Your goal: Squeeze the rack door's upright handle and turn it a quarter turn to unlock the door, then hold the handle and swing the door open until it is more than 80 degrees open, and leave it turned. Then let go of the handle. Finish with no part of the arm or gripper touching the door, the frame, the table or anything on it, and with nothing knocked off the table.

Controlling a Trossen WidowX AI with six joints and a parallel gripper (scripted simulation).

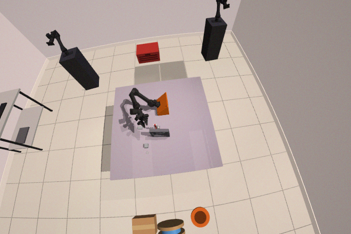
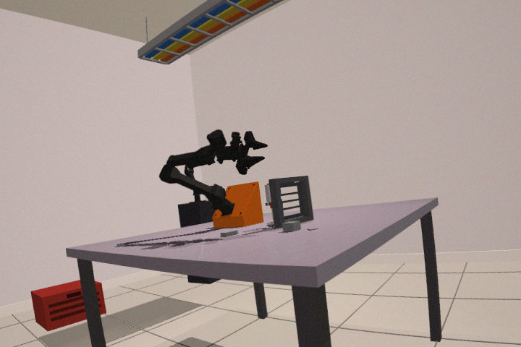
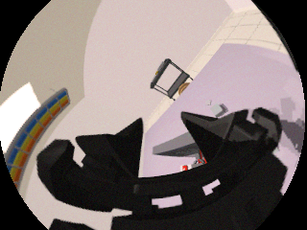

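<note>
Rack [image 1: 166, 130] [image 2: 275, 204] [image 3: 173, 147] below the parted fingers [image 1: 141, 123] [image 2: 253, 160]

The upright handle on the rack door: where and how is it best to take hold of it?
Probably grip the red part, likely the handle, from the side facing the orange stand. It sits on that side of the dark frame. Its small size suggests closing the fingers across its narrow width.

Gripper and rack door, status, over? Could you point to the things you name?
Gripper [image 1: 145, 124] [image 2: 265, 152] [image 3: 161, 117] open, nothing held, raised above table [image 1: 181, 110] [image 2: 212, 257] [image 3: 249, 72]. Rack frame [image 1: 160, 129] [image 2: 273, 204] [image 3: 175, 148] upright, ungripped. Small gray block [image 1: 145, 145] [image 2: 291, 226] [image 3: 218, 109] beside it; door angle unclear.
</note>
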